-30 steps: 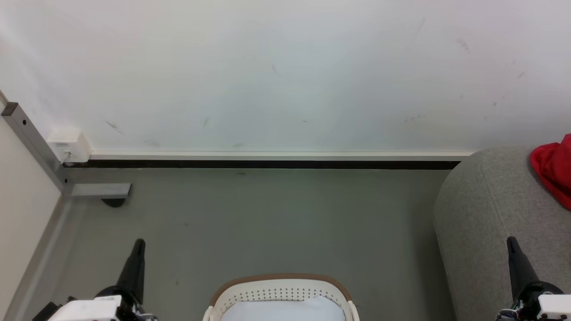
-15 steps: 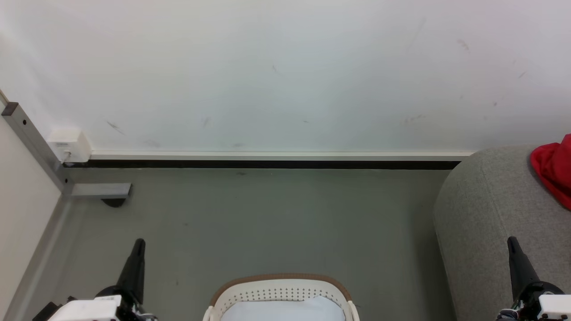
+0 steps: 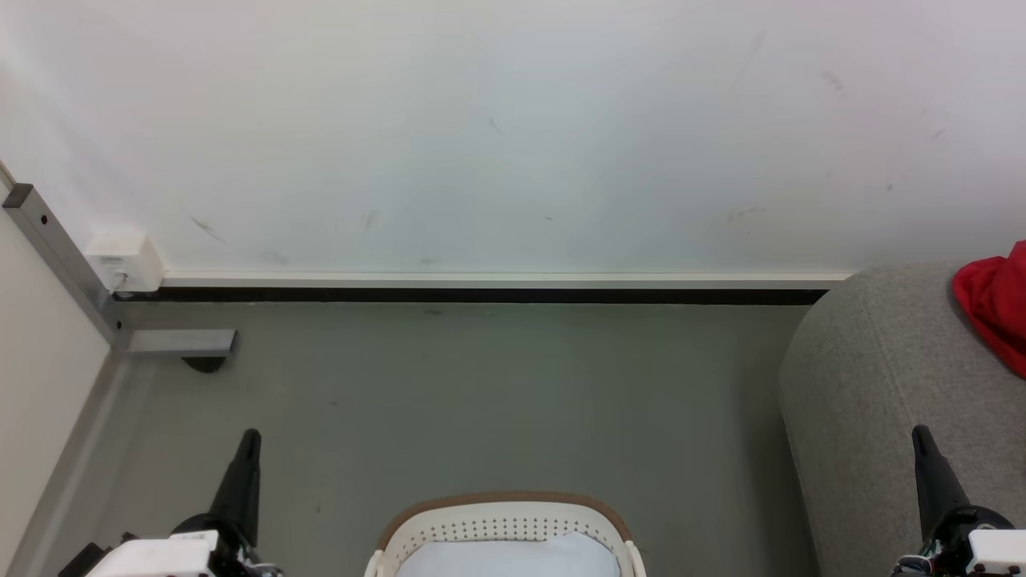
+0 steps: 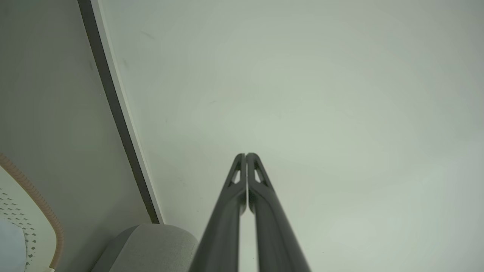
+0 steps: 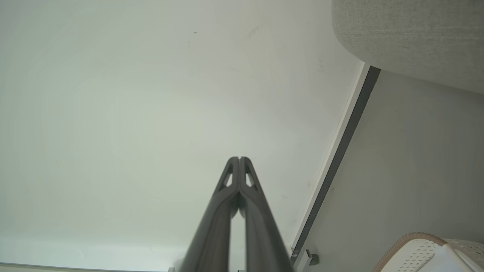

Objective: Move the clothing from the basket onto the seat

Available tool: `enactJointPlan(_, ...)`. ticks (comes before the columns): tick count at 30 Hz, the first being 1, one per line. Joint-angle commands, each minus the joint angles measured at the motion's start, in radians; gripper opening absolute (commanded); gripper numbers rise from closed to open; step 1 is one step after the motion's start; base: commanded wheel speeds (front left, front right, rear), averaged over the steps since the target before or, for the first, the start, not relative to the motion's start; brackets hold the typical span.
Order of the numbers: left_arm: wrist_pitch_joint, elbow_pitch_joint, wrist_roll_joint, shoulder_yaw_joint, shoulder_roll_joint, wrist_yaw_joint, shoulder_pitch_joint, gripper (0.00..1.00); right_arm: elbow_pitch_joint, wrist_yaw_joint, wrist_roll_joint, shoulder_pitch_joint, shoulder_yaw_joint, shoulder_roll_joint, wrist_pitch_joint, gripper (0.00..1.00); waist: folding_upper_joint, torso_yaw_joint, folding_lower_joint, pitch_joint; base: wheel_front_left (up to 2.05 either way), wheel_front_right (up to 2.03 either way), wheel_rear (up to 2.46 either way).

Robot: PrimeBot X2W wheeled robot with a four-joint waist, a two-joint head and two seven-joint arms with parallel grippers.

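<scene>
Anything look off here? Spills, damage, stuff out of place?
Nothing much. Basket sits upright on the floor with something pale inside. Red clothing lies bunched on the sofa, cut off by the frame edge. Only oddity: faint scuffs on the wall. Left gripper and right gripper shut, empty.

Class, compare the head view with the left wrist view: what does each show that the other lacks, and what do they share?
Head view, not wrist: red clothing on the seat, the right gripper, a white wall box. Left wrist, not head: the line where the fingers of the shut left gripper meet. Both: basket, seat, floor, black skirting.
</scene>
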Motion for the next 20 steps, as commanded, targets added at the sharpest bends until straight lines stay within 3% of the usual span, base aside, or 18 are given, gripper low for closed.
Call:
enactJointPlan(1, 0.004, 0.001, -0.014, 0.002, 0.002, -0.004, -0.008, 0.0, 0.002, -0.002, -0.003, -0.011, -0.003, 0.0, 0.004, 0.0, -0.0001, 0.0, 0.0, 0.0, 0.0, 0.0, 0.0)
enactJointPlan(20, 0.004, 0.0, -0.014, 0.002, 0.002, -0.004, -0.008, 0.0, 0.003, -0.002, -0.008, -0.011, -0.007, 0.003, 0.006, 0.0, -0.0001, 0.0, 0.0, 0.0, 0.0, 0.0, 0.0)
